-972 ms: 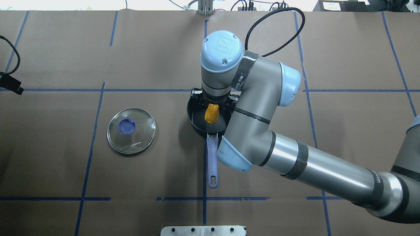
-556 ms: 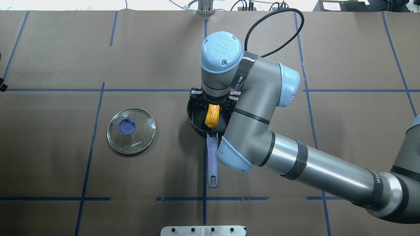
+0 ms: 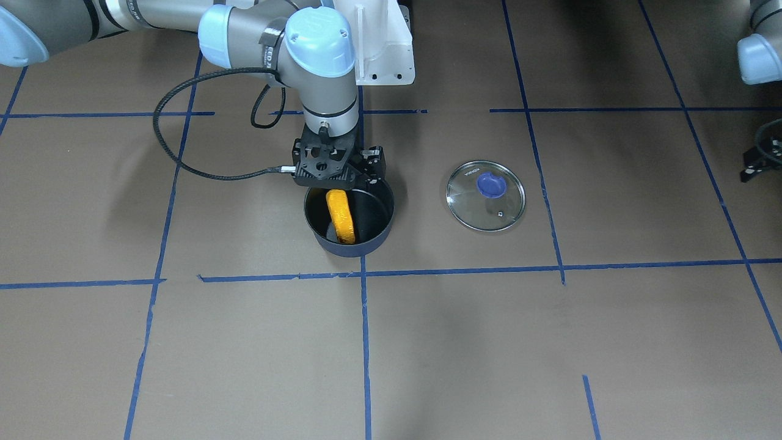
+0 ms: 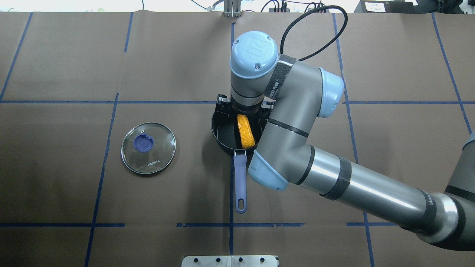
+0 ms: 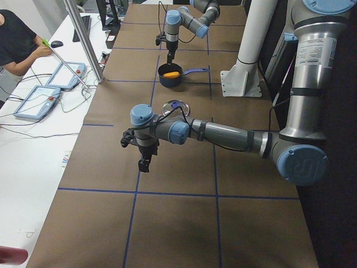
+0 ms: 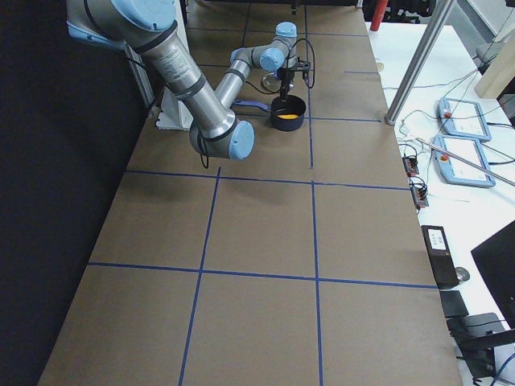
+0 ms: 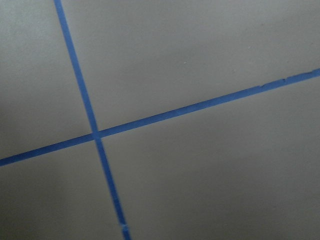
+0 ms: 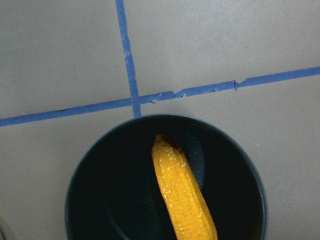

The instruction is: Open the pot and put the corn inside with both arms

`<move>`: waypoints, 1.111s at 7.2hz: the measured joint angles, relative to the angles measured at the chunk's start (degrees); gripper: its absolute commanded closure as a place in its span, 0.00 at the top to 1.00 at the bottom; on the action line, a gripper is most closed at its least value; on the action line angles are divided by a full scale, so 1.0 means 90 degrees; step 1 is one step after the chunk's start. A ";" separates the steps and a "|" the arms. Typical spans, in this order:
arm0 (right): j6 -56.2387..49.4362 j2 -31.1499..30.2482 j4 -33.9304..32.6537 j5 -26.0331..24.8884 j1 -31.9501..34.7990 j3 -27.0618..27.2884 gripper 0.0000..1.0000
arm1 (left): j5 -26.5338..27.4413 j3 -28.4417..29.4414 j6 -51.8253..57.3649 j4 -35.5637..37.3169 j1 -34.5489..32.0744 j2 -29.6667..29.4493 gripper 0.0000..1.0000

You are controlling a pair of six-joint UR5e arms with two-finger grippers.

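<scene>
The dark navy pot (image 4: 215,130) stands open at the table's middle, its purple handle (image 4: 240,181) pointing toward the robot. The orange-yellow corn (image 4: 245,132) lies slanted inside it, also in the front view (image 3: 342,223) and the right wrist view (image 8: 185,195). My right gripper (image 3: 341,179) hovers over the pot's rim nearest the robot, open and empty, apart from the corn. The glass lid (image 4: 148,148) with its purple knob lies flat on the table to the left. My left gripper (image 3: 760,160) hangs far left, over bare table; it is empty, but I cannot tell whether it is open or closed.
The white base stand (image 3: 382,43) is behind the pot on the robot's side. A metal plate (image 4: 230,260) sits at the near table edge. An operator (image 5: 17,39) and teach pendants (image 5: 42,100) are at a side desk.
The corn was held upright over the pot; it now lies loose inside. My right wrist shifted slightly. My left gripper has left the overhead view's left edge.
</scene>
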 measured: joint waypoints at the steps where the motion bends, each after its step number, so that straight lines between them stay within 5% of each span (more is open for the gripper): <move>1: -0.0272 -0.0228 -0.0002 0.0076 0.0174 0.0228 1.00 | -0.0166 0.0208 0.0288 0.0028 -0.0280 -0.0002 1.00; 4: -0.1917 -0.1421 0.0011 0.0993 0.1338 0.1009 1.00 | -0.0509 0.0624 0.0508 0.0089 -0.0794 0.0011 1.00; 8: -0.4461 -0.2797 0.0016 0.1936 0.2988 0.1077 1.00 | -0.0542 0.0687 0.1356 0.0984 -0.1261 -0.0029 1.00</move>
